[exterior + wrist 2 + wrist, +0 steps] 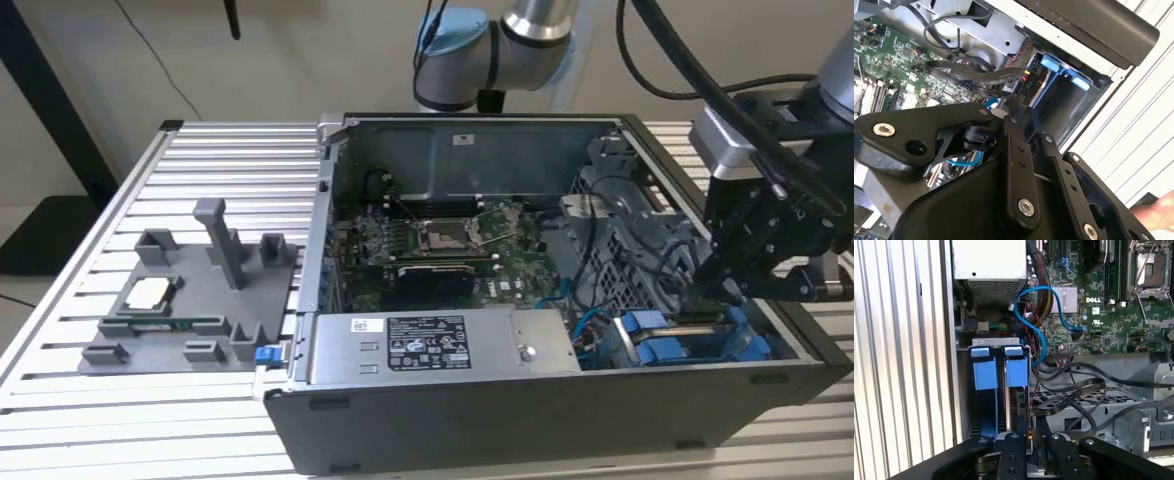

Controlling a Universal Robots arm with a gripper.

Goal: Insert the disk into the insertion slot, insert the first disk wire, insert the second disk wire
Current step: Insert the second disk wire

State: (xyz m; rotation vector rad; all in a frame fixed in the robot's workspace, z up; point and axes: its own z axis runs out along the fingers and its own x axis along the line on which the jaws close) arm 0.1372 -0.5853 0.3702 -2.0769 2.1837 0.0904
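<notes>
Gripper (721, 290) sits low over the drive bay at the exterior view's right end of the open computer case (441, 425). Its fingers (1015, 460) are nearly together, pinching a small connector with black and red wires (1029, 437). Directly beneath, the disk (1010, 395) stands seated in its slot, blue carrier tabs (985, 372) side by side. Blue cable (1041, 335) loops beside, toward the motherboard (1104, 310).

My bench is a slatted aluminium table (160, 170) filling the lower scene. Behind it, toward twelve o'clock, I face a plain beige wall (294, 50). At nine o'clock a dark post (54, 110) stands over a black floor mat (34, 235).
</notes>
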